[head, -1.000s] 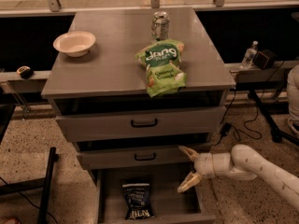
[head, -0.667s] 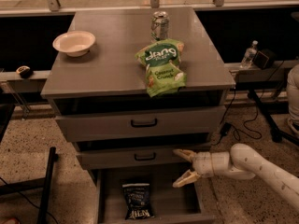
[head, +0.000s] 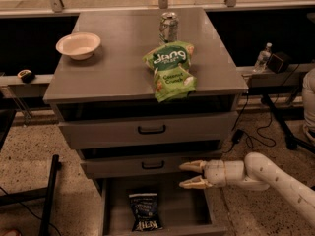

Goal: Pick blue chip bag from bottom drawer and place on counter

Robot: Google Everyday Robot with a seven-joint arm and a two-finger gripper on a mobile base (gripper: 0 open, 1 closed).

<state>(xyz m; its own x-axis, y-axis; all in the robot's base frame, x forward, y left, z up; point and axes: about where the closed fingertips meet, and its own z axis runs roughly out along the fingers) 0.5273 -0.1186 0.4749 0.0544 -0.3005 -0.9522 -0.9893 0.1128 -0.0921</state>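
- Far up and to the left of your gripper, a pale bowl (head: 78, 45) sits near the left edge of the counter (head: 118, 82), well apart from everything else on it.
- Below and to the left of the gripper, the bottom drawer (head: 183, 211) is pulled out. Its left wall is on the far side of the bag from the fingers.
- The blue chip bag (head: 145, 211) lies flat on the drawer floor, down and left of the fingertips and not touching them. There is bare floor between the bag and the drawer's right wall, right under the gripper.
- Just left of the upper fingertip is the middle drawer (head: 113, 167). Its black handle is near the tip, and you cannot tell whether the finger touches the drawer front.
- Above that is the top drawer (head: 108, 132), shut.
- Straight above the gripper, a green bag (head: 170, 70) reaches the counter's front edge, and a can (head: 169, 27) stands upright behind it.
- Your gripper (head: 186, 175) hangs over the right part of the open drawer, level with the lower edge of the middle drawer. Its two fingers are spread apart, one above the other, pointing left. They hold nothing.
- The arm (head: 275, 178) comes in from the lower right. The wrist is nearly level and the forearm slopes down and away to the right edge, outside the cabinet's right side.
- Up and to the right of the arm, a water bottle (head: 263, 58) and a small dark box (head: 279, 61) stand on a side ledge, well away from the gripper.
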